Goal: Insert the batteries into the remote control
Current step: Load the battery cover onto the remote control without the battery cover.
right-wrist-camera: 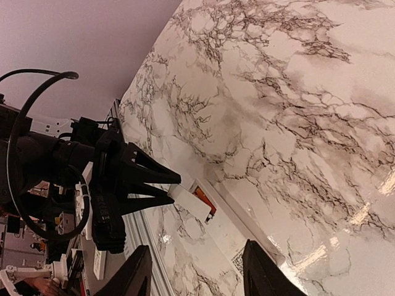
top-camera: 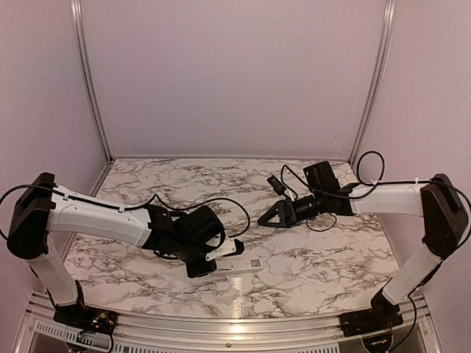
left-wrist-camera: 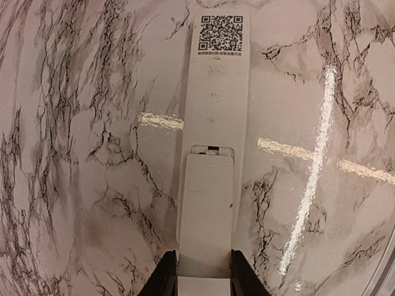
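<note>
Marble counter (top-camera: 331,257), lilac walls. White remote control (left-wrist-camera: 213,111) lay flat near front edge, back face up, QR sticker (left-wrist-camera: 220,34) at far end, battery cover (left-wrist-camera: 207,203) off its place. Left hand (left-wrist-camera: 203,254) clamped on battery cover, one finger on each long side. Right hand (right-wrist-camera: 196,245) hovered just beyond remote, fingers apart, pointing toward it. Black cable (top-camera: 221,202) looped between arms. Small orange patch (right-wrist-camera: 203,198) by left fingertips, too small to identify.

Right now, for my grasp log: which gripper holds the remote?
Neither: the left gripper's fingers pinch the battery cover. The right gripper hangs open and empty.
</note>
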